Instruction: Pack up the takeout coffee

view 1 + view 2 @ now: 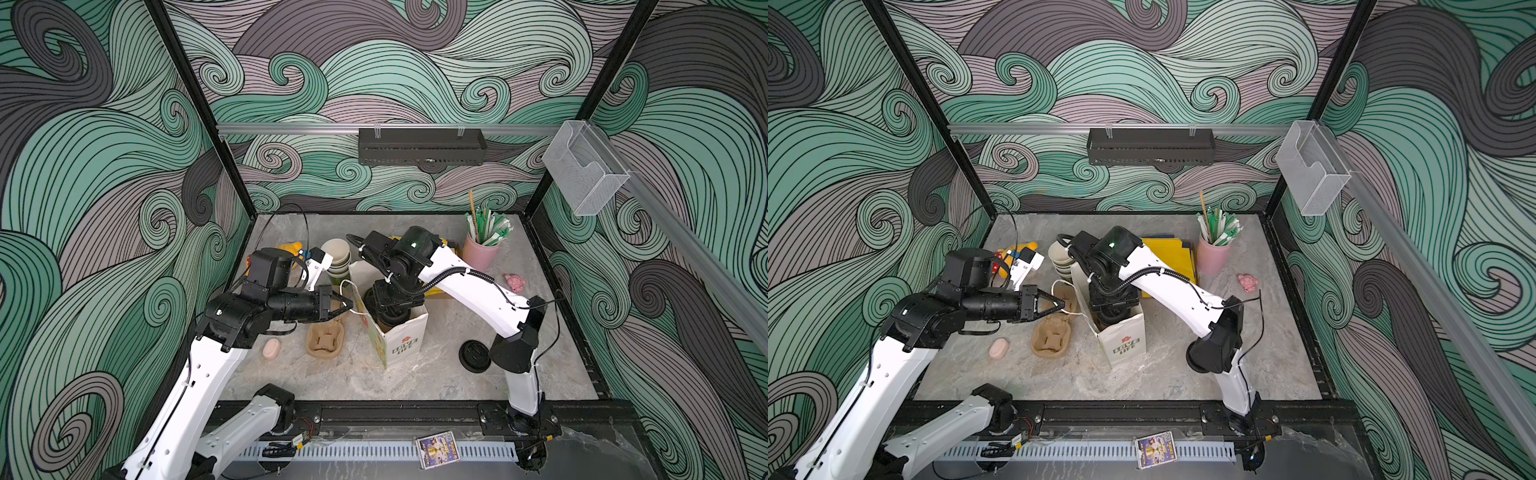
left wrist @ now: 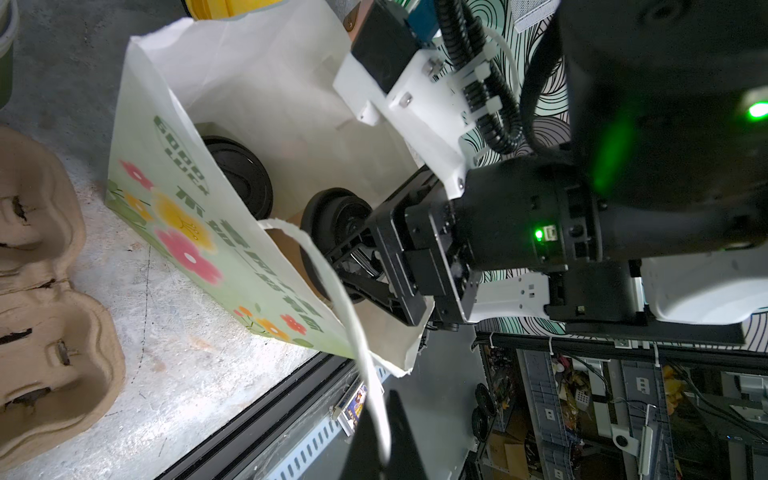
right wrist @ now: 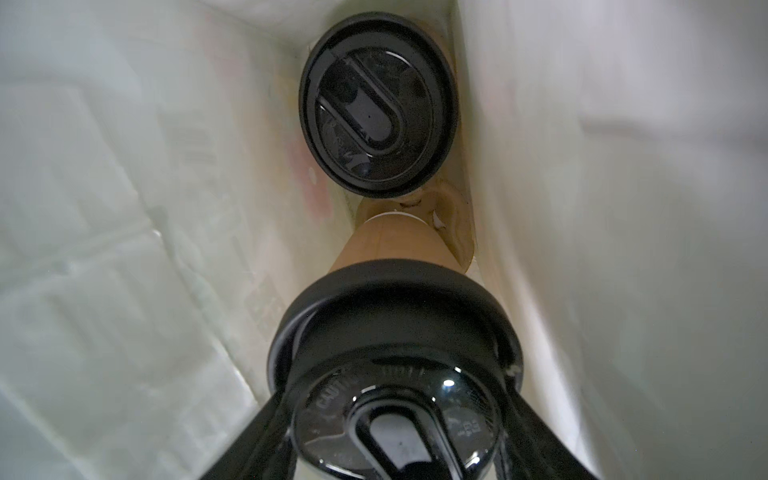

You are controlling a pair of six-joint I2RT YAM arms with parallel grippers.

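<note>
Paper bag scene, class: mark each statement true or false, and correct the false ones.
1. The bag holds two lidded cups, the gripped cup and the other cup. True.
2. The left hand is open. False: it is shut on the bag's handle.
3. The right hand is inside the bag, closed on a cup's lid. True.
4. The carrier holds a cup. False: its pockets are empty.
5. The pink cup lies tipped over. False: it stands upright.
</note>
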